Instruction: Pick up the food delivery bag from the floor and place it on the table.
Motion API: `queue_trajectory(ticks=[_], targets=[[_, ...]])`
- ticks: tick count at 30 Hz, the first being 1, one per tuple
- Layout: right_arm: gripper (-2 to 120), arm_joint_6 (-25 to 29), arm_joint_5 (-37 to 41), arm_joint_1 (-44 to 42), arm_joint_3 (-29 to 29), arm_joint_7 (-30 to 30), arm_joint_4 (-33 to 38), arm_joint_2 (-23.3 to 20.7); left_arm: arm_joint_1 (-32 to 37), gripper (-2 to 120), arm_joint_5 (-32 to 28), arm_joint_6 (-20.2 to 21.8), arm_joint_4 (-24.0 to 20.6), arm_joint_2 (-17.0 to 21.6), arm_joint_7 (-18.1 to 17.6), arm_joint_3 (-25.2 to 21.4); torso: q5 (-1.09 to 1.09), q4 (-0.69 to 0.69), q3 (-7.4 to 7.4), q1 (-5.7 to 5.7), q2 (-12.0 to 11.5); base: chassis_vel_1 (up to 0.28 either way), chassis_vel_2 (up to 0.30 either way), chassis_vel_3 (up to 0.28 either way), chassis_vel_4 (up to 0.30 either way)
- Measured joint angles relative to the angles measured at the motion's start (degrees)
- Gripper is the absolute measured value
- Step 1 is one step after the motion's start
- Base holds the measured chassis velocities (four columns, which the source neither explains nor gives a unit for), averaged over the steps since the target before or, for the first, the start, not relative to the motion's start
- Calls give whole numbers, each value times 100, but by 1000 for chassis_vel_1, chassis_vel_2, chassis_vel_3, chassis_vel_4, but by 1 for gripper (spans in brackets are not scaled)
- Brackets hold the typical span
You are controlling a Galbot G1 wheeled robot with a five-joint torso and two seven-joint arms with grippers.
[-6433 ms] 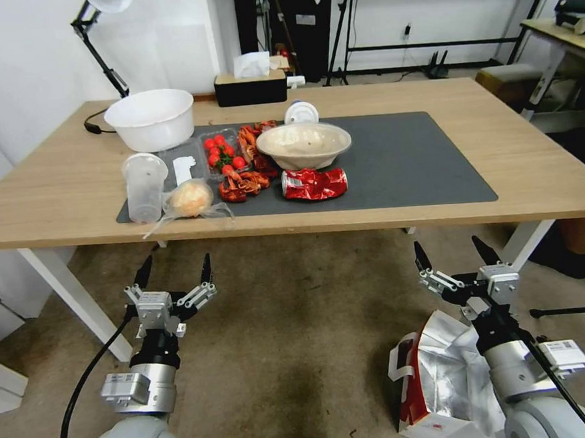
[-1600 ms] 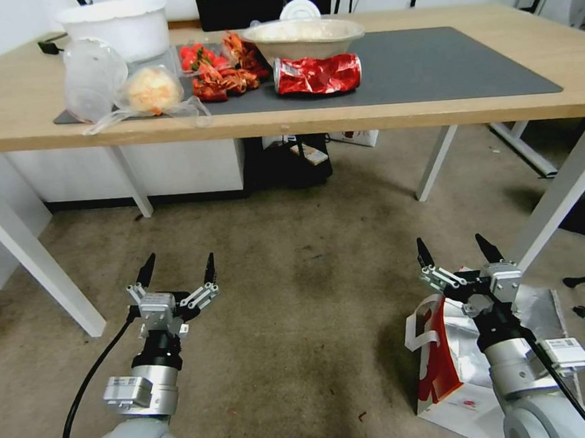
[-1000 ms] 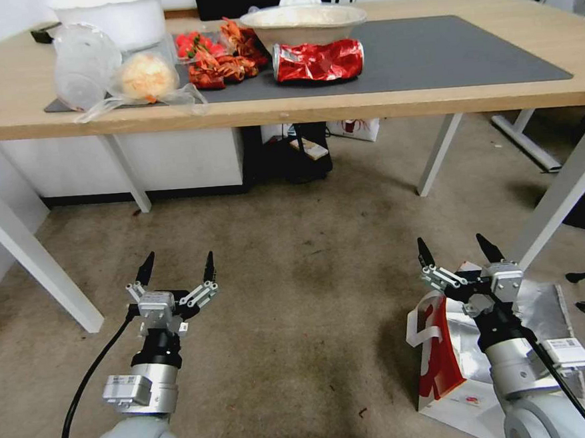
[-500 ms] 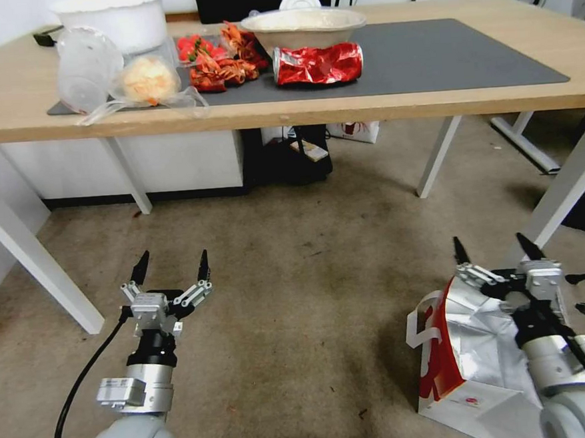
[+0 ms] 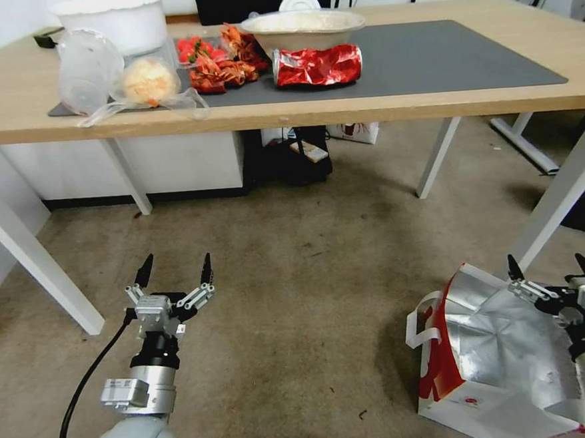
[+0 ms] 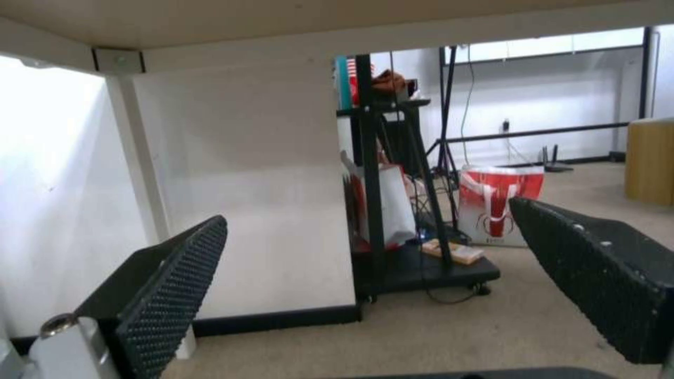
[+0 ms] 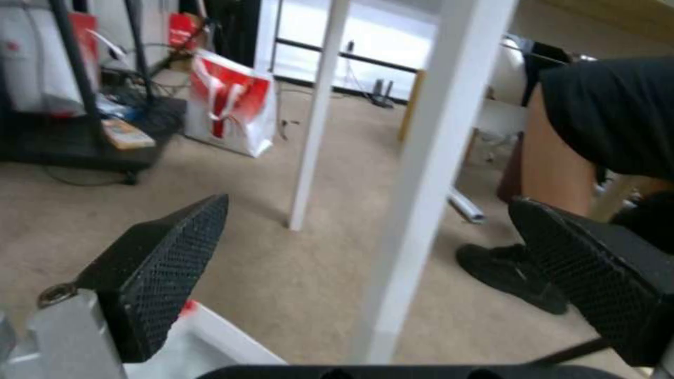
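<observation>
The food delivery bag [image 5: 489, 359], white and red with crinkled foil showing, stands on the carpet floor [image 5: 297, 292] at the lower right, its white handles facing left. My right gripper [image 5: 548, 268] hovers open over the bag's far right part, nothing between its fingers; in the right wrist view the right gripper [image 7: 368, 205] looks past the bag's white edge [image 7: 210, 337] at a white table leg [image 7: 428, 184]. My left gripper [image 5: 178, 261] stays open and empty low over the carpet on the left; the left gripper [image 6: 368, 213] faces under the table [image 5: 431, 106].
On the table's dark mat [image 5: 441, 55] lie a crushed red can [image 5: 318, 66], a bowl [image 5: 302, 28], food scraps and plastic cups. White table legs [image 5: 558, 194] stand just beyond the bag. A black cart [image 5: 298, 155] and another red-and-white bag [image 7: 231, 100] sit under the table.
My right arm has swung right and drawn back, uncovering the bag's foil. The camera has dropped since the earliest frame, so the table sits higher. The left arm barely moved.
</observation>
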Motion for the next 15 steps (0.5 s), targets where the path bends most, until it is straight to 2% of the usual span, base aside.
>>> queue_trajectory(ticks=[15], targets=[[100,-99,80,255,37,52,-1189,-323,-87,100,46,54,176,6,-31,59,-1,0,0,1,6,0,0,0,0]])
